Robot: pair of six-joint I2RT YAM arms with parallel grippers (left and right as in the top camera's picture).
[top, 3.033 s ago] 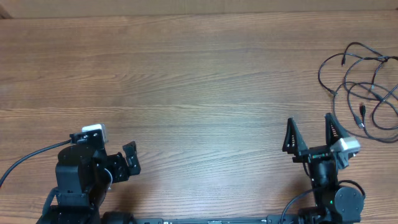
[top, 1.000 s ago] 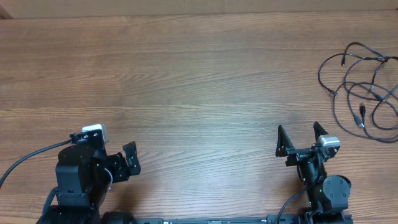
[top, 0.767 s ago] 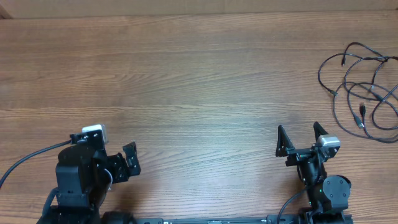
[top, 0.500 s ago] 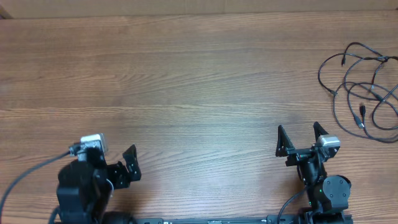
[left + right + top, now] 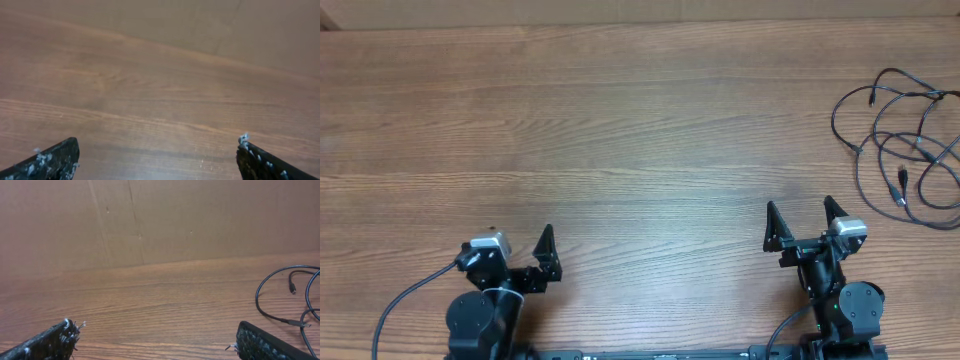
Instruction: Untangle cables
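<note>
The cables (image 5: 902, 180) lie as a loose tangle of thin black loops with small plugs at the table's far right edge. Part of one loop and a plug of the cables (image 5: 257, 296) also show at the right of the right wrist view. My right gripper (image 5: 801, 210) stands open near the front edge, well to the left of and nearer than the tangle. Bare wood is all that lies between the fingers of that gripper (image 5: 154, 326). At the front left my left gripper (image 5: 518, 245) is open too. In its own view the left gripper (image 5: 156, 142) frames only bare table.
A brown cardboard wall (image 5: 150, 220) closes off the back of the wooden table (image 5: 620, 150). The left arm's thick black wire (image 5: 410, 300) curves off toward the front left corner. Both arm bases sit at the front edge.
My left arm has moved slightly right and lower, its fingers now pointing up the table. The right gripper moved lower earlier and has since held still.
</note>
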